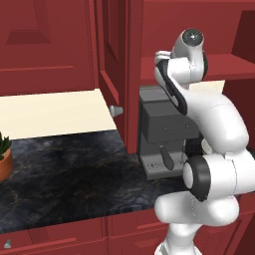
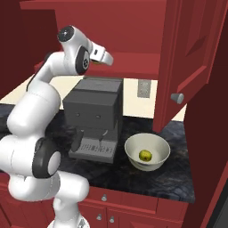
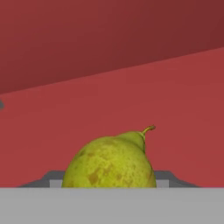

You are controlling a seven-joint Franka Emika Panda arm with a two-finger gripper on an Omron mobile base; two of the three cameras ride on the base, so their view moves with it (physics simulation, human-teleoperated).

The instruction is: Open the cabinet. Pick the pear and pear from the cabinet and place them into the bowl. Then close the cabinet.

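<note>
Gripper (image 2: 108, 58) up inside the open cabinet (image 2: 133, 40), wrapped around a pear (image 3: 110, 162).

In the hand view the speckled yellow-green pear fills the space between the two finger tips (image 3: 52, 180), which sit hard against its flanks on either side, jaws partly open and closed on the fruit, its stem curling up and to the right against the cabinet's red shelf. From the right base view the hand reaches in over the shelf just above the grey coffee machine (image 2: 94, 116), a sliver of green showing at the wrist. The cabinet's right door (image 2: 189, 58) hangs swung out, silver knob (image 2: 177, 98) facing us. Down on the dark marble counter (image 2: 147, 178), just right of the coffee machine, sits the bowl (image 2: 147, 152), and the second pear (image 2: 145, 155) lies inside it. In the left base view the left door (image 1: 110, 55) stands open too, beside a potted plant (image 1: 4, 154) at the counter's far left.
</note>
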